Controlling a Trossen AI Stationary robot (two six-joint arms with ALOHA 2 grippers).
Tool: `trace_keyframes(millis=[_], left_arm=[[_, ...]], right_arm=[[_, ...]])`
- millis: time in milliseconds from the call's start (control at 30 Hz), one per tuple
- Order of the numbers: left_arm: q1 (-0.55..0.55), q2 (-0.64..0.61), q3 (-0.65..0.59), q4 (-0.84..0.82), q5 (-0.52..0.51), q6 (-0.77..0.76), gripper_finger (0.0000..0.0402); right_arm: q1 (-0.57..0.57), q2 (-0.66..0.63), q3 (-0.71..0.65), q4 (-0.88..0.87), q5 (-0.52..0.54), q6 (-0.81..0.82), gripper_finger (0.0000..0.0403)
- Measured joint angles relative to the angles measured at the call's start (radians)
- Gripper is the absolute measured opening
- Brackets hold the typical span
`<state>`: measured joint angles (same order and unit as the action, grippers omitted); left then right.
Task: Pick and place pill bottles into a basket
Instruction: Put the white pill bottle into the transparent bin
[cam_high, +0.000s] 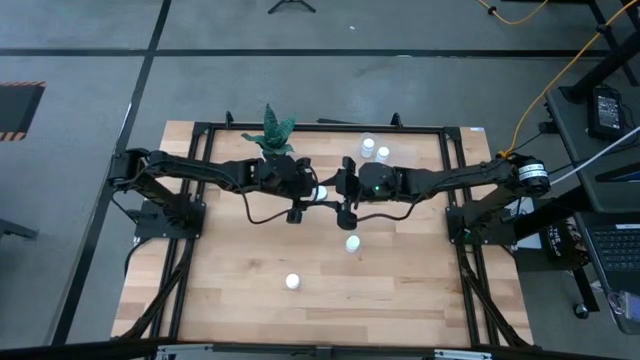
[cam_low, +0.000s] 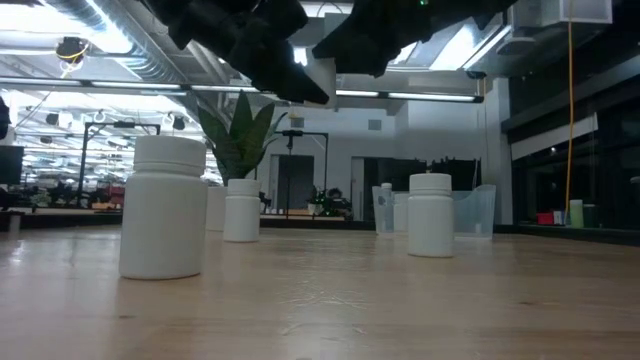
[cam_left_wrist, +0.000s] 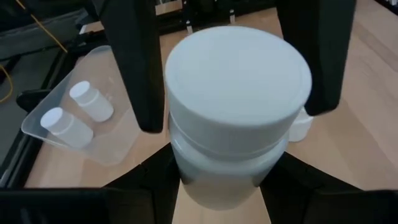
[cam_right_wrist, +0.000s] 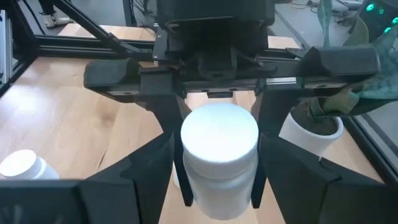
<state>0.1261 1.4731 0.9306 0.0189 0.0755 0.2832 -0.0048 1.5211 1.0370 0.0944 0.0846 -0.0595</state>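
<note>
One white pill bottle (cam_high: 320, 193) hangs in the air above the middle of the table, between my two grippers. My left gripper (cam_left_wrist: 227, 186) comes at it from the table's left and my right gripper (cam_right_wrist: 219, 186) from the right, and only my left is shut on it. The clear basket (cam_high: 376, 150) lies at the far side and holds two bottles (cam_left_wrist: 74, 112). Two more bottles (cam_high: 352, 243) (cam_high: 292, 282) stand on the table nearer the front edge. My left gripper pinches the bottle's body below the cap (cam_left_wrist: 180, 168) between its two fingers. It comes slanting down from the table's left. The bottle stands upright, cap up, lifted clear of the table. My right gripper has its fingers (cam_right_wrist: 176, 155) open around the bottle's two sides at about cap height (cam_left_wrist: 169, 93). It comes slanting down from the table's right, fingertips facing my left gripper's. The bottle stays upright between them, clear of the table.
A white pot with a green plant (cam_high: 272, 135) stands just beyond my left gripper. In the low view, bottles stand on the wood at the left (cam_low: 163, 207) and the right (cam_low: 430, 215). Open wood lies toward the near edge.
</note>
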Motion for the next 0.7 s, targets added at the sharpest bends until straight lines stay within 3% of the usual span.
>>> trace_keyframes(millis=[367,700], left_arm=[[0.0,0.007,0.0,0.008,0.012,-0.003,0.0178],[-0.002,0.007,0.0,0.016,0.018,-0.009,0.0178]], right_arm=[[0.0,0.0,0.0,0.012,0.0,-0.051,0.0238],[0.0,0.0,-0.001,0.002,0.005,-0.068,0.0156]])
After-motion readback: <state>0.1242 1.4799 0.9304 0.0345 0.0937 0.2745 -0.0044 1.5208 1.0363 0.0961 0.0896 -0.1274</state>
